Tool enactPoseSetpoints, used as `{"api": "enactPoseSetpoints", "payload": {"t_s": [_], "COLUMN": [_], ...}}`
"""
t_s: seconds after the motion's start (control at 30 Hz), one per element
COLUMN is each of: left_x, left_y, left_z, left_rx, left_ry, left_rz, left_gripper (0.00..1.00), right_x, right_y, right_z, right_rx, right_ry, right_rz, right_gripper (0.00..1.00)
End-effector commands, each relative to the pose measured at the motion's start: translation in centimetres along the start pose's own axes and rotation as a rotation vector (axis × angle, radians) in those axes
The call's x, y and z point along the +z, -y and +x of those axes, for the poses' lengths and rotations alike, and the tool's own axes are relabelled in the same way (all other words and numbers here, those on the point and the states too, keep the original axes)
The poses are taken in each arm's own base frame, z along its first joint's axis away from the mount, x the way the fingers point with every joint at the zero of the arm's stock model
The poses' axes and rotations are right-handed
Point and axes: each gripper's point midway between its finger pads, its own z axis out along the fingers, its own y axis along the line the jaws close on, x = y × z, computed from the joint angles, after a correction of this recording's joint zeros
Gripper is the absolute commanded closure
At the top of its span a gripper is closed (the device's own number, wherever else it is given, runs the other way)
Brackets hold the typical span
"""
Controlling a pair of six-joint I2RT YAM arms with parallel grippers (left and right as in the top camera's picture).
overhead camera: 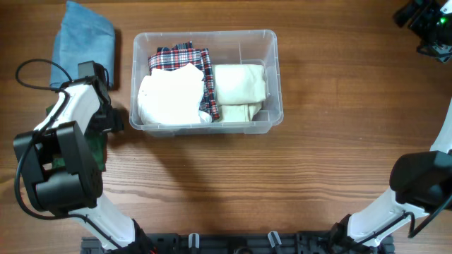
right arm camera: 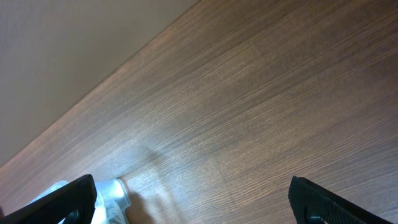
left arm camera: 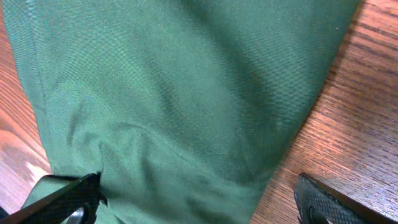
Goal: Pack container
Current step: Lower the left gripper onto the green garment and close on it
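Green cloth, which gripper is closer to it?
Left. The left gripper hangs open directly above the green cloth; the right gripper, also open, is over bare table, with no green cloth in its view.

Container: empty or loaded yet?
Loaded, not full. The container holds a white cloth, a plaid cloth and a cream cloth; bare base shows in one corner.
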Motion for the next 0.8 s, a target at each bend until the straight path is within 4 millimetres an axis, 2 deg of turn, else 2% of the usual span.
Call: {"api": "enactPoseSetpoints", "payload": {"t_s": [0.0,0.13,0.4,0.67,0.77], "left_x": [0.7,0.7,1.3,1.6,1.6], "left_y": [-0.6,-2.0,-3.3,-3.7,-3.7], "left_z": [0.3,0.4,0.6,0.3,0.1], "left_rx": [0.02,0.018,-0.019,-0.045,-0.05], "left_ry": [-0.025,-0.024,-0.044,-0.033,-0.026], "left_rz": [-0.049,-0.122,-0.125,-0.124,-0.123], "left_gripper": [0.0,0.0,0.0,0.01,0.07], "right_x": [0.7,0.7,0.7,0.7,0.7], "right_y": [0.4,0.4,0.4,0.4,0.4], "right_z": [0.0,0.0,0.0,0.0,0.0], "right_rx": [0.016,0.016,0.016,0.016,0.016], "right_ry": [-0.01,-0.01,-0.01,-0.01,-0.01], "right_rz": [0.016,0.016,0.016,0.016,0.016], "right_gripper": [0.0,0.0,0.0,0.0,0.0]}}
